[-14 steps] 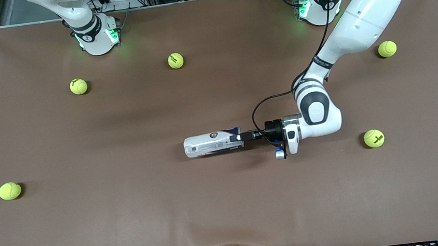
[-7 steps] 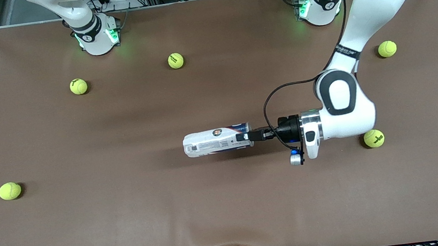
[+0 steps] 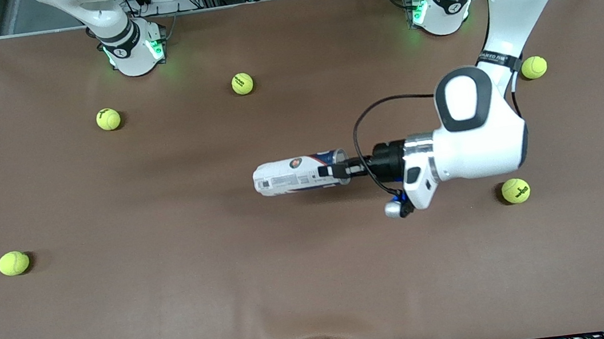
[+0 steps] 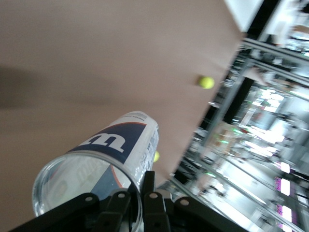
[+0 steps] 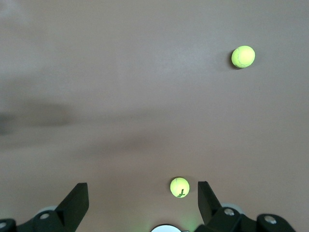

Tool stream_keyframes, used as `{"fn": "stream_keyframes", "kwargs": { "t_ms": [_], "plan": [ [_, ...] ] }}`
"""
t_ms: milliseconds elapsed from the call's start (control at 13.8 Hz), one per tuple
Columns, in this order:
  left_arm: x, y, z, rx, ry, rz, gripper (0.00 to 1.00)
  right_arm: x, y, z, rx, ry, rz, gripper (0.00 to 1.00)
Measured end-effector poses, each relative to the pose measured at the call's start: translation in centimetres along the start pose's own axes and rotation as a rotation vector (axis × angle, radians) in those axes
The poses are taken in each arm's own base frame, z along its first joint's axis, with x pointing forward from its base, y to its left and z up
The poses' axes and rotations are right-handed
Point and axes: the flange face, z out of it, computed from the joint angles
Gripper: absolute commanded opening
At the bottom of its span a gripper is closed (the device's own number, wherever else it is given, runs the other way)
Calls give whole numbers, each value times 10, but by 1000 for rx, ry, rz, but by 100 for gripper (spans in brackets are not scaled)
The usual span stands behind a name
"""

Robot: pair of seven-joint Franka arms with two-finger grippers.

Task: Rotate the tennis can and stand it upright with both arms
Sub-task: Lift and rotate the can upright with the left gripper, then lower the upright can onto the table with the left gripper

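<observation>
Can [image 3: 297, 174] now lifted at its open end and raised off the brown table [image 3: 180, 299] near the middle, where a second ago it was held lower. Left gripper [image 3: 335, 170] pinches the open rim, one finger inside, one outside. Uprighting has begun; closed end's contact with the cloth is hard to judge. Right gripper [image 5: 142, 200] waits with fingers spread above balls [image 5: 179, 187] near its base; its arm is mostly cut off.
</observation>
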Motion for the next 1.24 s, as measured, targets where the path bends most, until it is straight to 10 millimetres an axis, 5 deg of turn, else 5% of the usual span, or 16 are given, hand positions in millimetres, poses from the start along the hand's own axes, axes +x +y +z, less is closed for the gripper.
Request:
{"fn": "stream_keyframes", "kwargs": {
  "t_ms": [218,727,945,1235],
  "plan": [
    [-31,28,20,166,73,3,0,0,0,0,0,0,0,100],
    [-130,59,140,554,307,55,0,0,0,0,0,0,0,100],
    [-142,47,167,685,390,77,0,0,0,0,0,0,0,100],
    [-133,22,194,792,406,109,0,0,0,0,0,0,0,100]
  ]
}}
